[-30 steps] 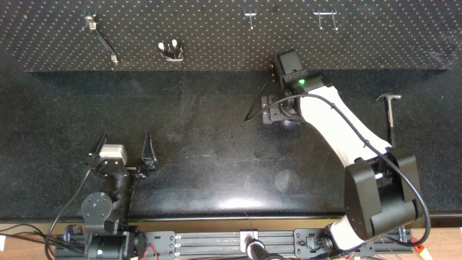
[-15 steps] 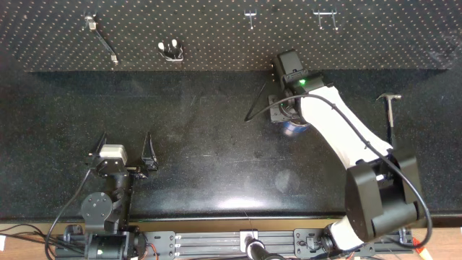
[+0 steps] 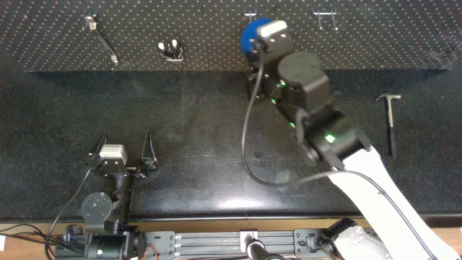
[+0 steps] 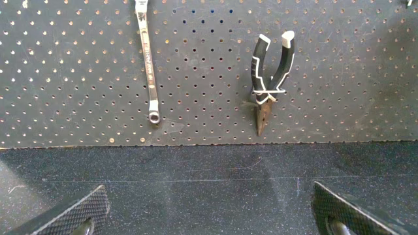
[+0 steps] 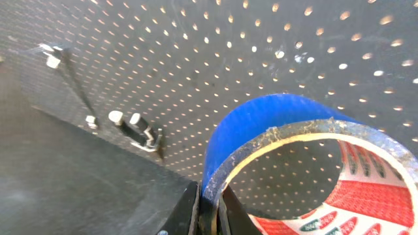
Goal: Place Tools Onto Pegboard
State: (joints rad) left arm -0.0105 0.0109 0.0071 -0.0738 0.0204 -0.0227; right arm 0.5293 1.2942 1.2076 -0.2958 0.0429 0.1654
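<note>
Blue tape roll is sitting clamped in the right hand before the pegboard; the left hand is resting with fingers apart.

Blue tape roll and right end effector: raised from table to pegboard
End effector, a second ago low at the table by the pegboard's foot, now lifted and seen against the pegboard just beneath a single hook; tape roll, half a second ago glimpsed at table level under the wrist, now carried up clear of the table, its rim pinched between the fingers; cable, formerly a short bend, now trailing in a long loop.
</note>
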